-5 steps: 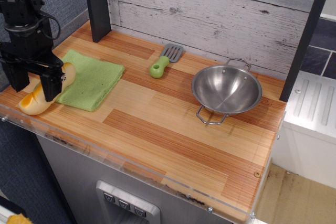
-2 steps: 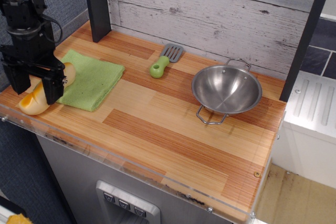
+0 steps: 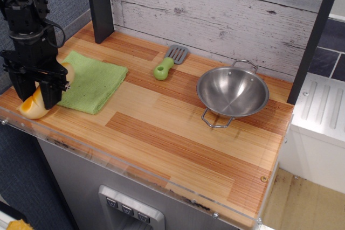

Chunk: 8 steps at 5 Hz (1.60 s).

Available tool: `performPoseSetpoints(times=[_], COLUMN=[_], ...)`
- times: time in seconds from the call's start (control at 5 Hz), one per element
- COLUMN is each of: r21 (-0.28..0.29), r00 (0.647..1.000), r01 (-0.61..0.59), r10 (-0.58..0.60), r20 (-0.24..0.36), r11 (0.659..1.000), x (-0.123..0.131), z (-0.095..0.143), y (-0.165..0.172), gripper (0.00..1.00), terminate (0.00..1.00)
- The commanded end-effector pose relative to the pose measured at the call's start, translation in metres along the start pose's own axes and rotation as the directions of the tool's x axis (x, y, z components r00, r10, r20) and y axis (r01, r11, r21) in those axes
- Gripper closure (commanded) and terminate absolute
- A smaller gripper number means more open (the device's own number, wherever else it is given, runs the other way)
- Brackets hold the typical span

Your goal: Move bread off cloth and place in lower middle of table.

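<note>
Since a second ago my tool [image 3: 36,96] has sunk lower over the bread [image 3: 31,106] and closed in: the two black fingers [image 3: 51,91] that stood wide on either side of the loaf now sit much nearer together, straddling its middle. I cannot tell whether the pads actually press it, so the grip is uncertain. The bread has barely shifted; it lies at the left edge of the cloth [image 3: 92,82], its near end out on the bare worktop [image 3: 178,133] by the front-left corner, its far end at the cloth's left border. Most of the loaf is hidden behind the tool, with only the pale near end with an orange patch and a sliver beside the right finger showing. The arm's upper part is cut off by the frame. Right of the cloth, spatula [image 3: 168,63] and steel bowl [image 3: 232,93] unchanged.
</note>
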<state>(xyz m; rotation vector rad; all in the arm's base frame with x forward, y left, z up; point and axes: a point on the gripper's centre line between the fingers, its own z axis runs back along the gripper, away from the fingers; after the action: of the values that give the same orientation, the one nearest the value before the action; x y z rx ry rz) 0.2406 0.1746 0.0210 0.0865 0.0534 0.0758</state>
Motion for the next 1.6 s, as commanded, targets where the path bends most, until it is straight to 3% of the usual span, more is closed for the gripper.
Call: performPoseSetpoints(times=[0.0, 0.4, 0.6, 1.0, 1.2, 1.4], r21=[0.012, -0.018, -0.065, -0.091, -0.108, -0.138], r00=[0.997, 0.986, 0.981, 0.983, 0.990, 0.993], r01=[0.002, 0.070, 0.153, 0.183, 0.138, 0.111], r10=[-0.003, -0.066, -0.144, -0.183, -0.140, -0.114], r20=[0.074, 0.156, 0.127, 0.015, -0.014, -0.016], r11=[1.000, 0.997, 0.986, 0.979, 0.984, 0.984], x=[-0.001, -0.023, -0.036, -0.047, -0.032, -0.010], z=[0.033, 0.077, 0.078, 0.036, 0.017, 0.012], y=[0.003, -0.030, -0.072, -0.137, -0.148, -0.152], gripper=[1.00, 1.00, 1.00, 1.00, 1.00, 1.00], terminate=[0.00, 0.00, 0.00, 0.00, 0.00, 0.00])
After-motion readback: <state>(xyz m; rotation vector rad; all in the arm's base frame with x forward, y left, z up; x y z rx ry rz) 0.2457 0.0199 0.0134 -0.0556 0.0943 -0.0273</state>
